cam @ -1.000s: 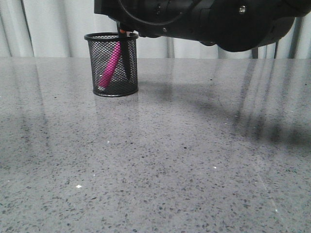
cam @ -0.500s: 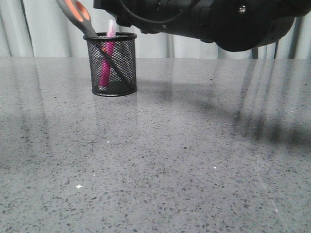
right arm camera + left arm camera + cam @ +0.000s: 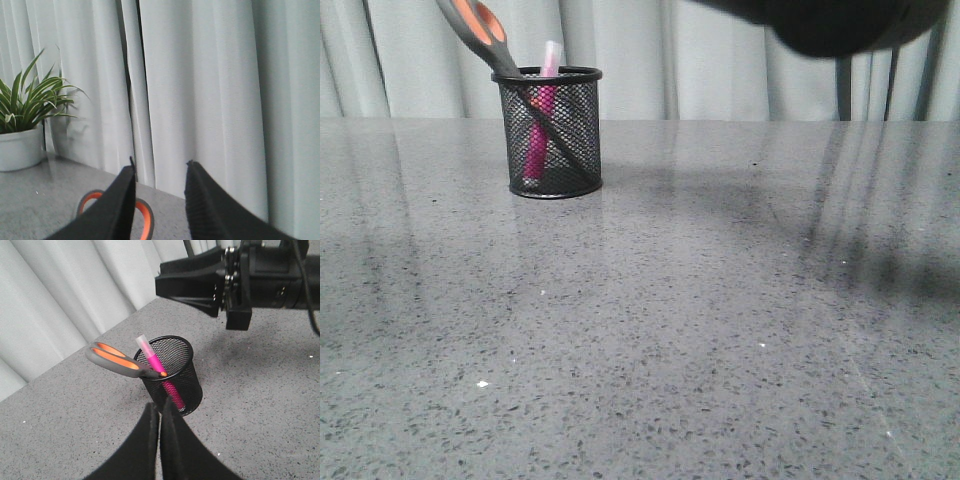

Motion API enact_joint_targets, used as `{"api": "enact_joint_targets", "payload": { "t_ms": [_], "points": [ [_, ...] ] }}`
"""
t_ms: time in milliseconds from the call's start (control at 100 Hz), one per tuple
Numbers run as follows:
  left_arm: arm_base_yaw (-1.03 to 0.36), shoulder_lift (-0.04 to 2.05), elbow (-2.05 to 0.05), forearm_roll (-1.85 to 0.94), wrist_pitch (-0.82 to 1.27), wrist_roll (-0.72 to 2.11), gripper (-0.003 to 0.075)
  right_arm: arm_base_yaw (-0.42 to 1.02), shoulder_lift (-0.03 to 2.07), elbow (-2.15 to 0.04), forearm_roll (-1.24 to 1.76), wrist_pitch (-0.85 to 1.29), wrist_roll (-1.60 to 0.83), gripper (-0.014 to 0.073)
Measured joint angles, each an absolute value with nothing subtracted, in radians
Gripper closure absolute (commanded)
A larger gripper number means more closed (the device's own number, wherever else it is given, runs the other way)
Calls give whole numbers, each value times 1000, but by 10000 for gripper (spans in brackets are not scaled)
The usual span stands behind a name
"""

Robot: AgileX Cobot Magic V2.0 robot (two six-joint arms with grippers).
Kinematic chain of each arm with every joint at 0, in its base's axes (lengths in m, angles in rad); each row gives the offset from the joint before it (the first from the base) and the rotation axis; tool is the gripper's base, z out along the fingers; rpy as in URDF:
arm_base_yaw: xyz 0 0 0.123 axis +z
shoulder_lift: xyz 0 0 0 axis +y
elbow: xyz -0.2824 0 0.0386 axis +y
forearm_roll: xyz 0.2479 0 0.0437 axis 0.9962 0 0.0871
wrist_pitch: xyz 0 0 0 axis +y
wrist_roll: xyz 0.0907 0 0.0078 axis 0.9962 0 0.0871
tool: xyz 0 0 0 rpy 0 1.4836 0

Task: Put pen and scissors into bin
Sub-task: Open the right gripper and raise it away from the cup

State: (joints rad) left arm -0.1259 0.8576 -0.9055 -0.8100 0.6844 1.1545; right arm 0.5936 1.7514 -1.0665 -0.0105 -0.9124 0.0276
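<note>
Black wire mesh of the bin point(image 3: 172, 374) is propping the pen point(image 3: 156, 363) and the scissors point(image 3: 120, 361) at a slant, tips inside and the orange-lined loops overhanging the rim, just beyond the left gripper point(image 3: 159, 412), whose jaws are pressing together on nothing. Jaws of the right gripper point(image 3: 158, 175) are standing apart and empty, one scissor loop showing just below them, so both items are judged to be sitting in place.
</note>
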Motion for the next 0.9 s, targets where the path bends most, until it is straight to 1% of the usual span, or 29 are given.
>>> {"api": "enact_joint_targets", "payload": {
  "t_ms": [130, 180, 280, 360, 530, 710, 900],
  "points": [
    [-126, 858, -906, -810, 677, 1154, 742, 587, 1657, -1066, 29, -708, -57, 634],
    [-126, 858, -906, -810, 673, 1154, 742, 570, 1617, -1066, 37, -608, -84, 670],
    [-126, 858, -906, -810, 666, 1154, 742, 528, 1531, -1066, 46, -467, -101, 669],
    [-126, 858, -906, -810, 654, 1154, 742, 493, 1469, -1064, 50, -395, -106, 669],
    [-126, 839, -901, -825, 601, 1154, 742, 446, 1279, -995, 56, -366, -111, 669],
    [-126, 725, -800, -931, 448, 1154, 742, 442, 1044, -767, 58, -422, -113, 669],
    [-126, 509, -589, -1003, 277, 1154, 742, 409, 778, -498, 58, -439, -116, 669]
  ]
}}
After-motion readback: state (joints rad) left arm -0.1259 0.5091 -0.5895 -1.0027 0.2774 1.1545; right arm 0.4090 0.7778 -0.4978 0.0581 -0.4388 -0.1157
